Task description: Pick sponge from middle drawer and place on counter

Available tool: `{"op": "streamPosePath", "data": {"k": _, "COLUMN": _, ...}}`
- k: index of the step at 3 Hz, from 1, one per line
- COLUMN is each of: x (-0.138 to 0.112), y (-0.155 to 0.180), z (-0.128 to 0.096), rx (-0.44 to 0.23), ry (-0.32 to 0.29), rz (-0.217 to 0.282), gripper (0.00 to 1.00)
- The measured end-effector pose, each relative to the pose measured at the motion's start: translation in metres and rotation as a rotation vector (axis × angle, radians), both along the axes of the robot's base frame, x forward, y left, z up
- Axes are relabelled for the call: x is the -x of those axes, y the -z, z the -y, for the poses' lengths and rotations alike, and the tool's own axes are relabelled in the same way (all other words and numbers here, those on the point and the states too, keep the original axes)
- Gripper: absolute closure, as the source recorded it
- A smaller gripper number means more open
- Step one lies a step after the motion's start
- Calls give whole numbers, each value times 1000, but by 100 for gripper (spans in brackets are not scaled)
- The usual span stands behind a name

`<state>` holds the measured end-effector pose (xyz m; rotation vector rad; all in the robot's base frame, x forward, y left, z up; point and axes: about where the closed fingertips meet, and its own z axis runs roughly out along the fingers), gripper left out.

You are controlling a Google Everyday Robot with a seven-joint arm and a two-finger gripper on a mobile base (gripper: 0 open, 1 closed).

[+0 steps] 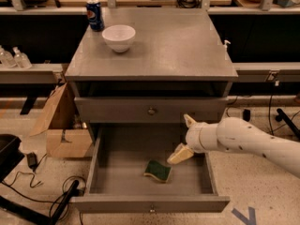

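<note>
The sponge (158,170), dark green on top with a yellow edge, lies flat on the floor of the open middle drawer (122,149), slightly right of centre. My gripper (185,137) comes in from the right on a white arm and hangs over the drawer's right part, just up and right of the sponge, not touching it. Its two cream fingers (180,154) stand spread apart with nothing between them. The counter (173,41) is the gray cabinet top above.
A white bowl (118,37) and a blue soda can (95,15) stand at the counter's back left. A closed gray drawer front (151,110) sits above the open one. A cardboard box (61,125) and cables lie on the floor to the left.
</note>
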<state>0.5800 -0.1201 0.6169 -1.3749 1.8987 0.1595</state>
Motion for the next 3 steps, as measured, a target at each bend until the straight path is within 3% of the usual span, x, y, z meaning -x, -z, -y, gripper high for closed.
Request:
{"op": "streamPosePath", "data": {"k": 1, "x": -18, "y": 36, "z": -8, "rx": 7, "ry": 0, "rz": 3, "gripper": 0}}
{"op": "streamPosePath", "data": {"k": 3, "x": -15, "y": 116, "z": -21, "rx": 21, "ry": -11, "rz": -91, "gripper": 0}}
